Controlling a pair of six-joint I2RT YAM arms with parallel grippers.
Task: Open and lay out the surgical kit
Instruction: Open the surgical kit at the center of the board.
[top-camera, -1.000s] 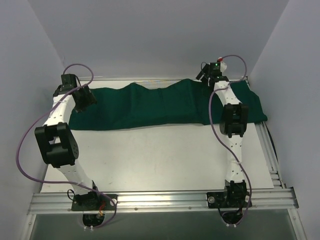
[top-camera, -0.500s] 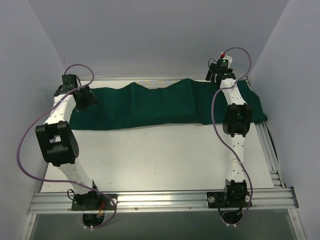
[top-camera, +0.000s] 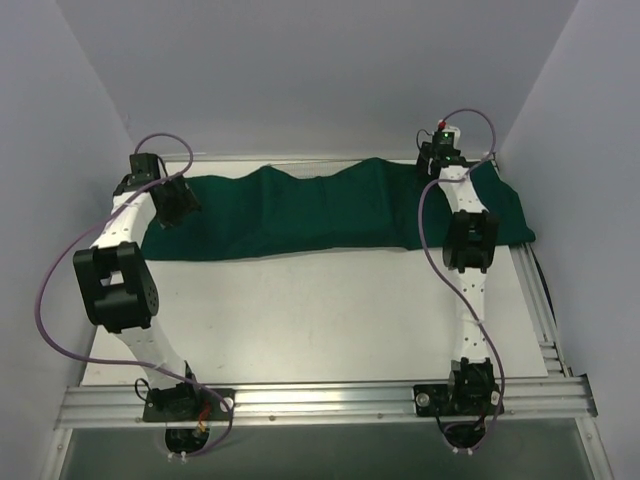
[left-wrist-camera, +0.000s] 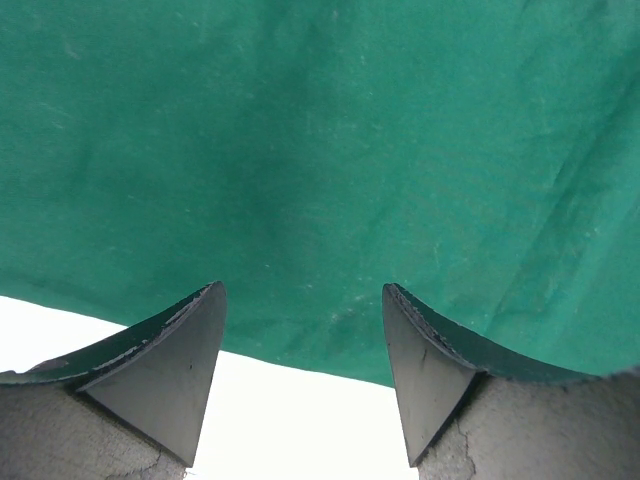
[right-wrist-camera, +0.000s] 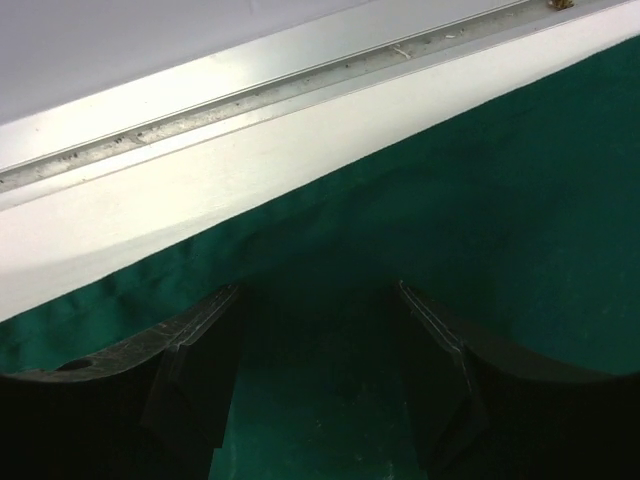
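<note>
The surgical kit shows only as a dark green cloth (top-camera: 300, 210), lying in a long rumpled band across the far half of the table. My left gripper (top-camera: 176, 205) hovers over the cloth's left end. In the left wrist view it (left-wrist-camera: 303, 300) is open, its fingers astride the cloth's (left-wrist-camera: 320, 150) near hem with bare white table between them. My right gripper (top-camera: 438, 156) is at the cloth's far right edge. In the right wrist view it (right-wrist-camera: 320, 305) stands open low over the cloth (right-wrist-camera: 500, 200), with nothing pinched between the fingers.
White tabletop (top-camera: 300, 310) lies between the cloth and the arm bases. A metal rail (right-wrist-camera: 250, 95) runs along the table's far edge just beyond the right gripper. Grey walls close in on three sides. A rail (top-camera: 535, 300) lines the right edge.
The right wrist swung a little to the right, then sank toward the cloth's far edge. The left gripper shifted slightly right. The cloth lies as before.
</note>
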